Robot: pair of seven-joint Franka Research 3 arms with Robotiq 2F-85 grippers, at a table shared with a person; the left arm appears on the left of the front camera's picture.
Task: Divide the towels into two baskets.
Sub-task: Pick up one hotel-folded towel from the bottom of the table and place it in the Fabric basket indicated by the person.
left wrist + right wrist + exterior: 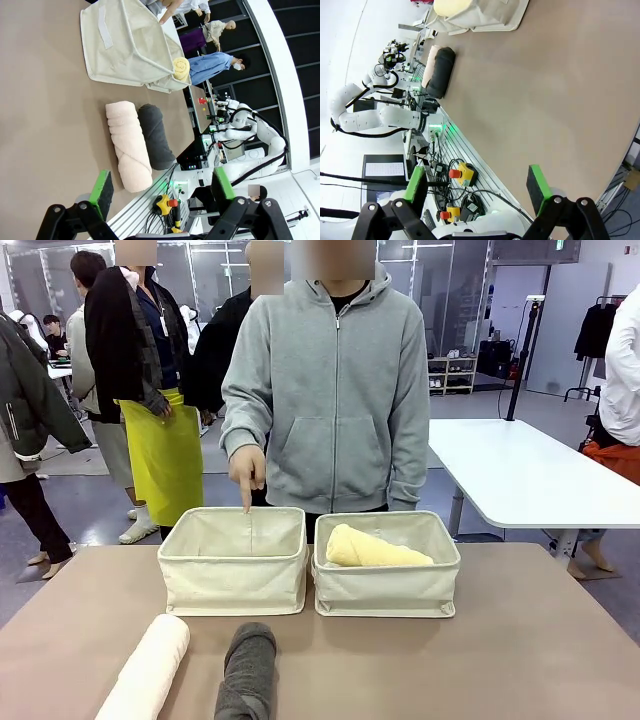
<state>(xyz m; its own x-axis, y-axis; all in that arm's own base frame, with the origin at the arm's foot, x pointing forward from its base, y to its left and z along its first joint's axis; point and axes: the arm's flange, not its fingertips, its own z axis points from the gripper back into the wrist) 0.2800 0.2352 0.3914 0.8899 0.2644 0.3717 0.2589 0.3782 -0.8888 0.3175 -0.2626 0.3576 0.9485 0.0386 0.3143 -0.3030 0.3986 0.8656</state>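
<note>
Brown table [520, 660], busy room behind. Front view: two baskets side by side at far side. Person's hand [246, 465] points one finger down into left basket [232, 585]. Yellow towel [375, 548] lies tilted in right basket [385, 590]. Pink towel [150, 670] and grey towel [248, 670] lie at near edge, side by side. Left wrist view adds full length of both rolls, close together. Left gripper [163, 189]: fingers apart, nothing between, above table. Right gripper [476, 182]: likewise spread, over bare table.

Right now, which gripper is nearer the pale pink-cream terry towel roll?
Left. The left gripper hovers just short of the pink-cream roll; the right gripper sits farther, beyond the dark grey roll.
</note>
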